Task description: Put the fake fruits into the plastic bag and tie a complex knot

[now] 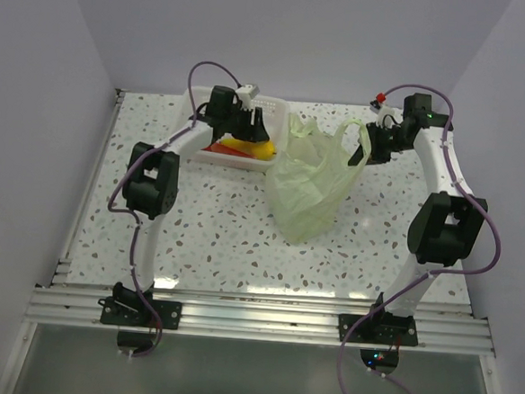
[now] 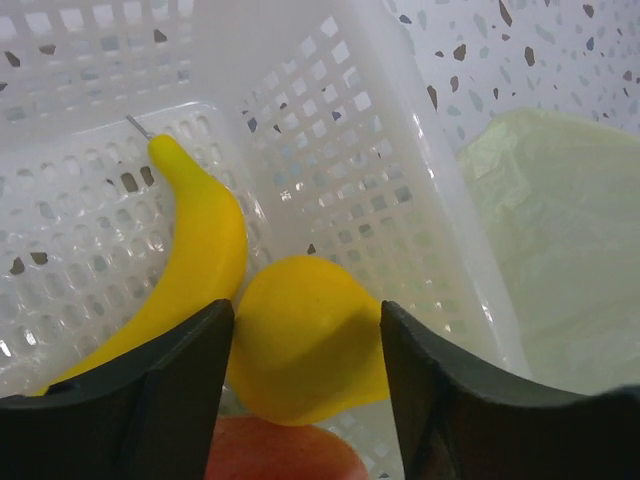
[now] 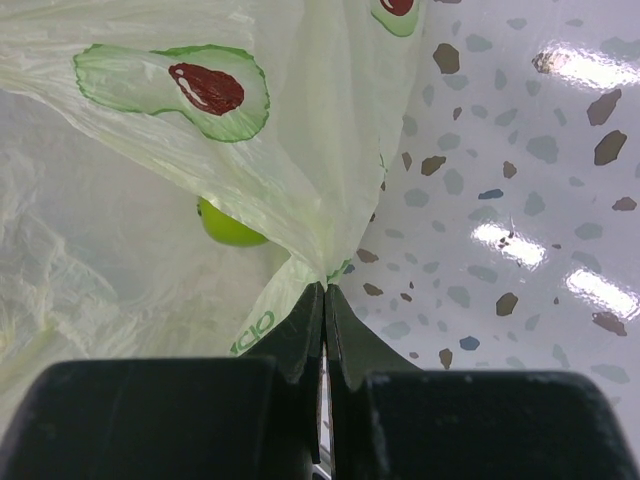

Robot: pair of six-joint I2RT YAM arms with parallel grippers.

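Note:
My left gripper (image 2: 307,335) is down in the white basket (image 2: 330,150), its jaws still open and closing around a rounded yellow fruit (image 2: 300,360). A yellow banana (image 2: 205,250) lies just left of it and a red fruit (image 2: 285,455) just below. The pale green plastic bag (image 1: 313,187) stands open to the right of the basket. My right gripper (image 3: 324,290) is shut on a pinch of the bag's rim (image 3: 320,240) and holds it up. A green apple (image 3: 230,228) shows through the film inside the bag.
The basket (image 1: 193,152) sits at the back of the speckled table (image 1: 223,239), close against the bag's left side. White walls close in the table at the back and on both sides. Purple cables loop above both arms.

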